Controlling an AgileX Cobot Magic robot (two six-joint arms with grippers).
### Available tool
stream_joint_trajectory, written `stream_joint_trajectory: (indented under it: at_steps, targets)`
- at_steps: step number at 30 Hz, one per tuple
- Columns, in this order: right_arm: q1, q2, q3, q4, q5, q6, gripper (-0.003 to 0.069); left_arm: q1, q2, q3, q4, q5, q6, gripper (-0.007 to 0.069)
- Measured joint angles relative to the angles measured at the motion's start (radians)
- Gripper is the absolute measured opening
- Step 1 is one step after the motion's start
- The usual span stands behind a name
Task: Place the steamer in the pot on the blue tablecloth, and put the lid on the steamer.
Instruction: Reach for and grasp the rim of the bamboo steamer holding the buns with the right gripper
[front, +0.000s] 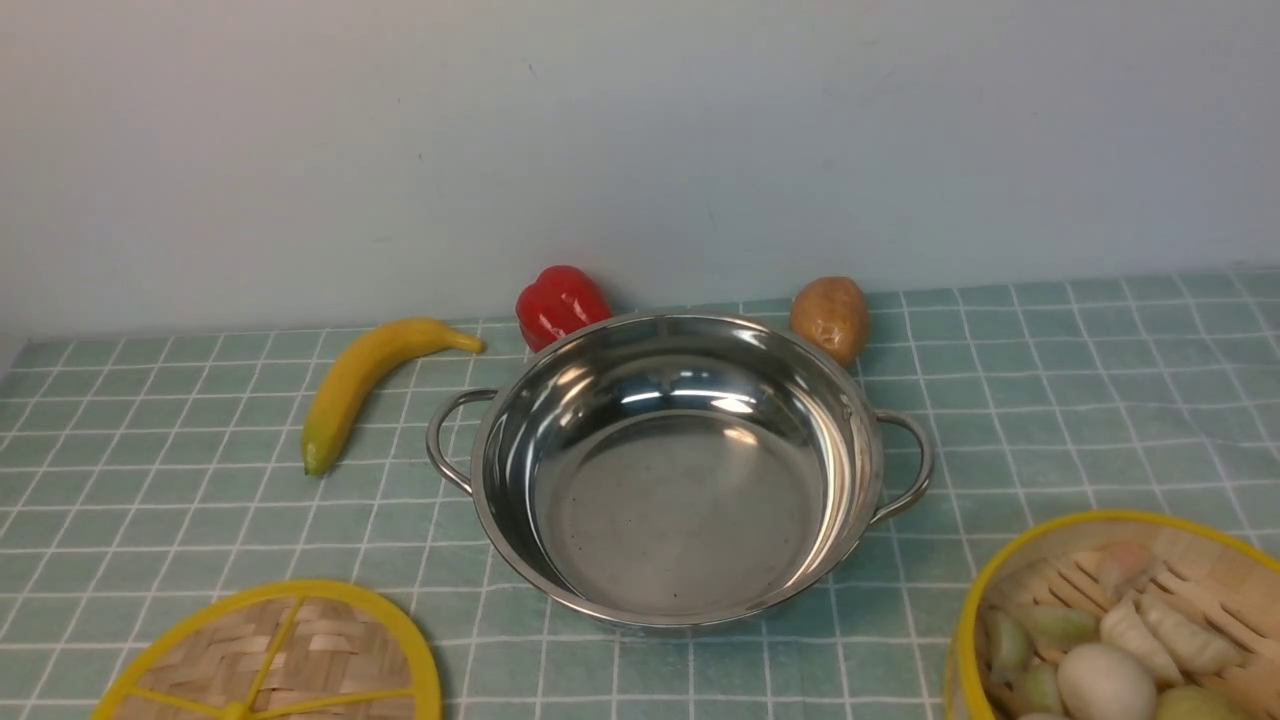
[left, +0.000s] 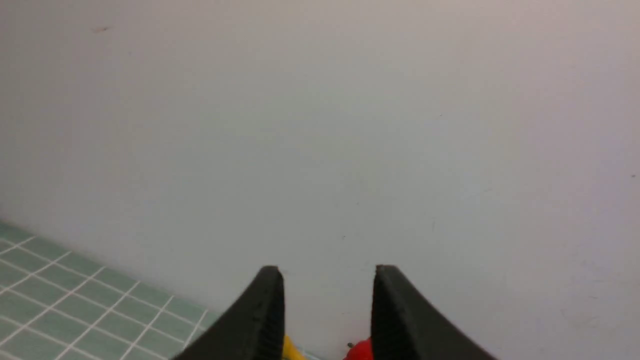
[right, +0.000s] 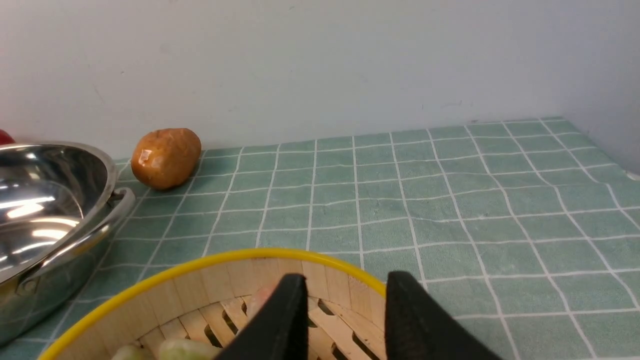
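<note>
The shiny steel pot (front: 690, 500) stands empty in the middle of the blue tablecloth (front: 150, 500). The steamer (front: 1010, 570), a yellow-rimmed slatted basket, sits at the near right, cut off by the frame edge. The flat woven lid (front: 290, 640) lies at the near left. Neither gripper shows in the front view. My right gripper (right: 346, 277) is open above the steamer's inside (right: 200, 280), with the pot (right: 50, 190) beside it. My left gripper (left: 327, 270) is open and faces the pale wall, holding nothing.
A banana (front: 360, 385) lies to the left of the pot, and a red pepper (front: 560, 300) and a potato (front: 830, 315) lie behind the pot along the wall. Dumplings and a white egg (front: 1105, 680) fill the steamer. The cloth reaches a side wall at the far right (right: 600, 145).
</note>
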Motion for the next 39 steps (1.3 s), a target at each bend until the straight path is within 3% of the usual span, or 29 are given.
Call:
stream_joint_trajectory:
  at_steps: [7,18,30,39]
  targets:
    - [0.000,0.000,0.000,0.000,0.000,0.000,0.0240,0.000,0.103,-0.118,0.028,0.203,0.051,0.0243]
    - [0.000,0.000,0.000,0.000,0.000,0.000,0.0240,0.000,0.114,-0.119,0.043,0.096,0.059,0.0243]
    - [0.000,0.000,0.000,0.010,-0.021,0.005,0.0240,0.000,0.114,-0.119,0.044,0.087,0.059,0.0243]
    - [0.000,0.000,0.000,0.411,-0.342,0.281,0.0240,0.000,0.114,-0.119,0.044,0.087,0.059,0.0243]
